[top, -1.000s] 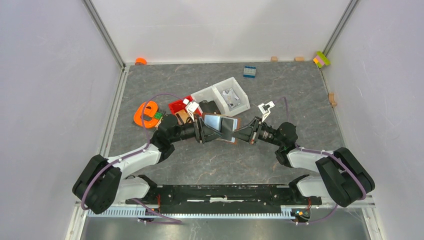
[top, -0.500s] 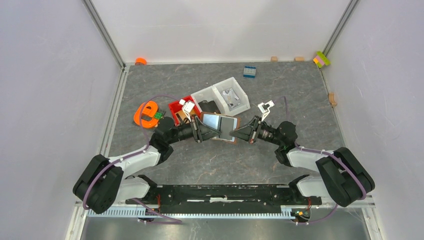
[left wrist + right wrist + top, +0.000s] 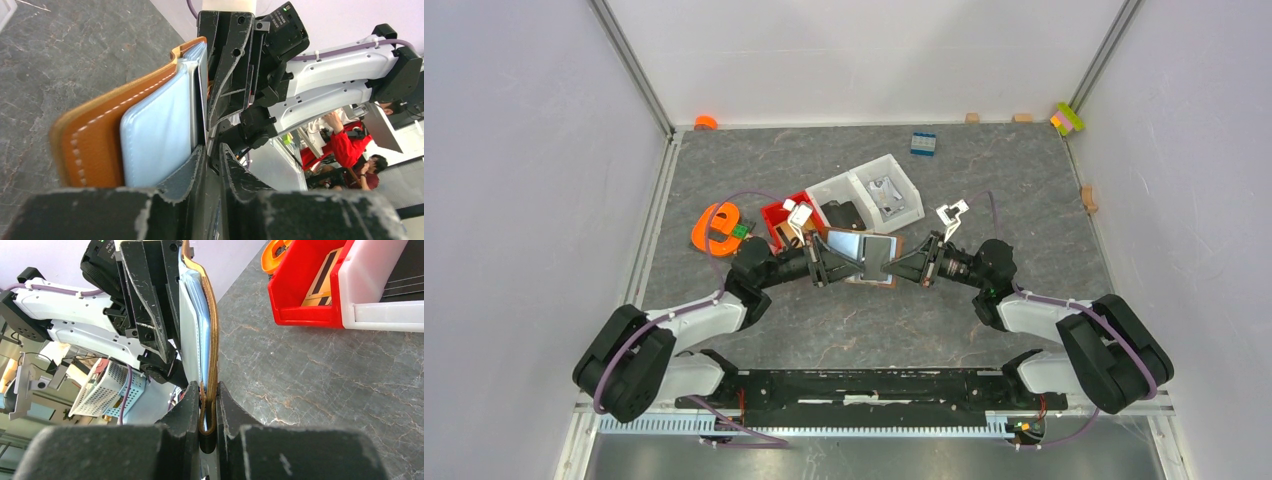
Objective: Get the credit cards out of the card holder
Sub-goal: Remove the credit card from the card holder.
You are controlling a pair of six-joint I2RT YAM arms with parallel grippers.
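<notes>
The brown card holder is held open and flat above the table's middle, between both grippers. My right gripper is shut on the holder's folded edge, which sits between its fingertips. A pale blue lining shows inside the holder. My left gripper is nearly shut, with nothing between its fingertips. In the left wrist view the stitched holder and its pale blue lining lie just left of my left gripper. No orange-tan card shows in the holder.
A red bin and a white bin stand just behind the grippers, with an orange object to their left. A blue brick and small blocks lie near the back wall. Walls close in both sides.
My left gripper has closed down from open. Both grippers and the holder have shifted slightly left. The right grip is unchanged.
</notes>
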